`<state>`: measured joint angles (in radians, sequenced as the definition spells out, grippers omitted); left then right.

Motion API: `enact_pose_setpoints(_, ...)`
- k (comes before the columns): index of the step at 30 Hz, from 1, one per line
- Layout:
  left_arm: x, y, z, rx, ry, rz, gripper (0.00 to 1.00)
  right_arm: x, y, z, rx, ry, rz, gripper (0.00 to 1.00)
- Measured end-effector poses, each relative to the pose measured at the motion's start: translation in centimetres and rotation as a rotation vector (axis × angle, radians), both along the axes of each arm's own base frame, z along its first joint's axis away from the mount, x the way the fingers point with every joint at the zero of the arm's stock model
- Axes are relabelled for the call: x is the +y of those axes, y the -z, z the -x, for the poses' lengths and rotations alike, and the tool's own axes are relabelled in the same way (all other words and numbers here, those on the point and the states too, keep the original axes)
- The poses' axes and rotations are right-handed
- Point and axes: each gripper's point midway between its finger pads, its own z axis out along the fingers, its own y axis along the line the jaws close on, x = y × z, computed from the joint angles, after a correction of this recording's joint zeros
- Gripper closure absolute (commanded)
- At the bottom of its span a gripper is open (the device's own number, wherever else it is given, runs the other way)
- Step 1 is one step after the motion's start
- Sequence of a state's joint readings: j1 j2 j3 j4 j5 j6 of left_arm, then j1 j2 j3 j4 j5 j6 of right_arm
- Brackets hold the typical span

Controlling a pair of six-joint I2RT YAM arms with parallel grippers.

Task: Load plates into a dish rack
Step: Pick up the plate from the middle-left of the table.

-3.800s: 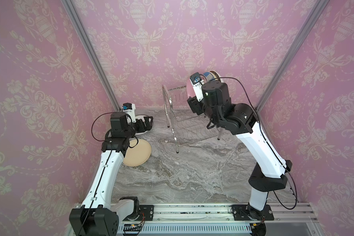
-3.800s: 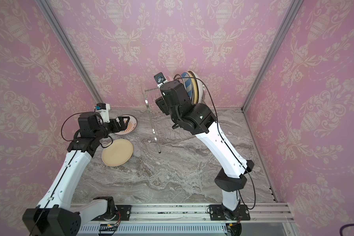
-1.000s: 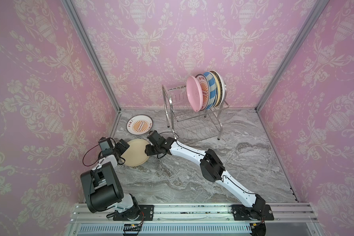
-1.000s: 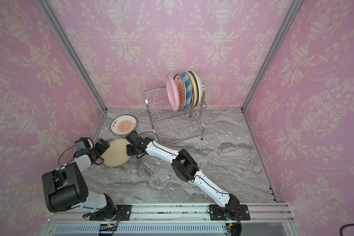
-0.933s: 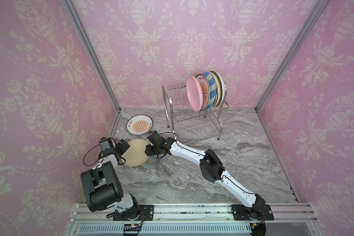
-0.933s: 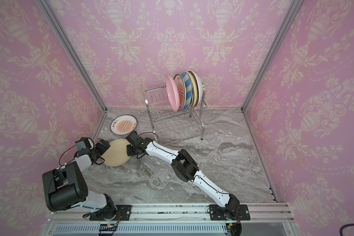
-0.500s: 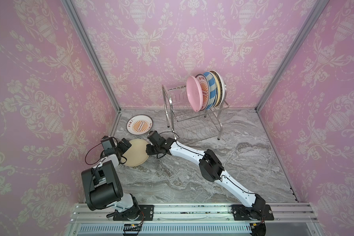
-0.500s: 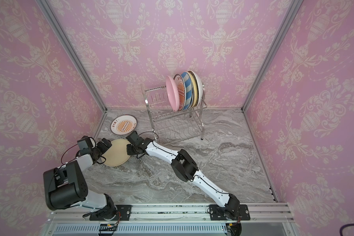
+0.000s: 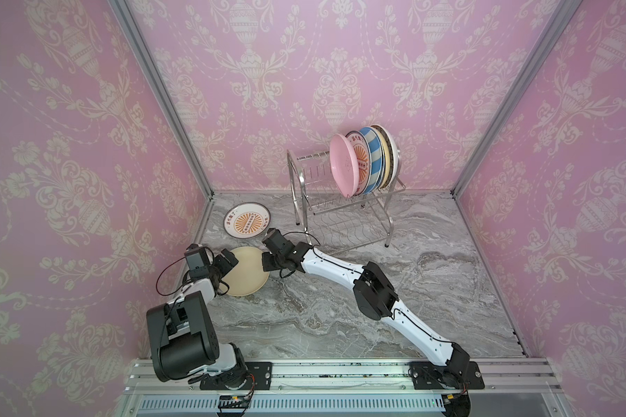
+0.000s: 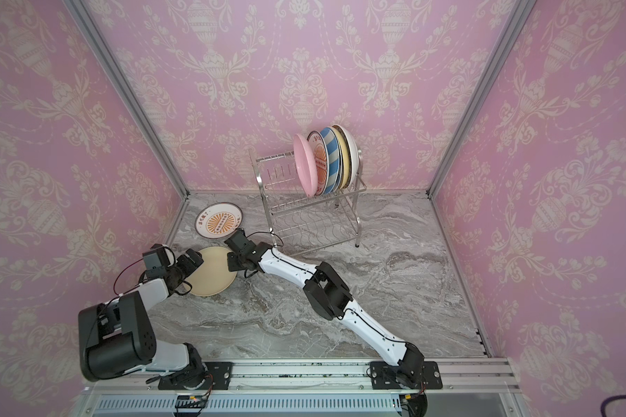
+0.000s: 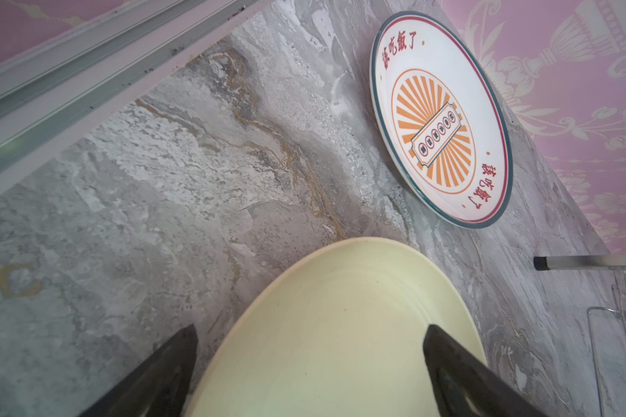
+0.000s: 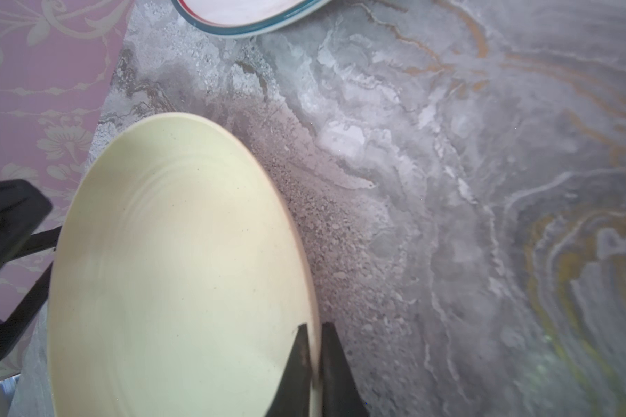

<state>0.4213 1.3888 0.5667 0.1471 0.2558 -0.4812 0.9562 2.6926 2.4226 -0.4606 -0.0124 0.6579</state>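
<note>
A cream plate [image 9: 248,270] [image 10: 212,272] lies low on the marble table, left of centre. My right gripper [image 12: 315,325] is shut on its rim, one finger on each face, at the plate's right edge in a top view [image 9: 264,260]. My left gripper [image 11: 310,326] is open at the opposite edge [image 9: 228,261], its fingers wide apart around the plate. A white plate with an orange sunburst [image 9: 246,225] [image 11: 438,119] lies flat behind them. The chrome dish rack [image 9: 340,213] [image 10: 311,216] holds several upright plates on its top tier, the pink one [image 9: 344,164] foremost.
The left wall and its aluminium rail [image 11: 87,72] run close beside the left gripper. One rack leg [image 11: 589,263] stands near the cream plate. The rack's lower tier [image 10: 304,224] holds nothing. Bare marble [image 9: 430,289] stretches to the right and front.
My right gripper has closed onto the cream plate's rim. The left gripper has moved down and toward the front to the plate's edge and stays open.
</note>
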Motion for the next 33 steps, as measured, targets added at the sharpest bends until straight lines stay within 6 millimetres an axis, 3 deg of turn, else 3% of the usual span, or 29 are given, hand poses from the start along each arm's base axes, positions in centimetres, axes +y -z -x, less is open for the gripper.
enact_pose_setpoints(7, -0.1, -6.6, 0.4, -0.128, -0.004, -0.063, 0.01, -1.2, -3.9, 1.4, -0.151, -0.051, 0.115, 1.0)
enact_pose_setpoints(12, 0.2, -12.1, 0.0, -0.215, 0.001, -0.119, 0.01, -2.7, -9.2, 3.5, -0.272, -0.103, 0.173, 1.0)
enact_pose_setpoints(16, 0.4, -15.8, -0.5, -0.285, 0.005, -0.15, 0.01, -5.2, -14.1, 6.1, -0.359, -0.159, 0.195, 1.0)
enact_pose_setpoints(21, -1.2, -17.3, -1.7, -0.322, 0.065, -0.136, 0.01, -10.3, -20.0, 9.2, -0.453, -0.188, 0.206, 1.0)
enact_pose_setpoints(28, -8.6, -21.5, -5.7, -0.428, 0.34, -0.121, 0.01, -18.9, -29.4, 13.3, -0.591, -0.19, 0.162, 1.0)
enact_pose_setpoints(33, -12.3, -23.3, -6.5, -0.498, 0.474, -0.107, 0.01, -25.4, -36.6, 13.8, -0.714, -0.042, 0.209, 1.0)
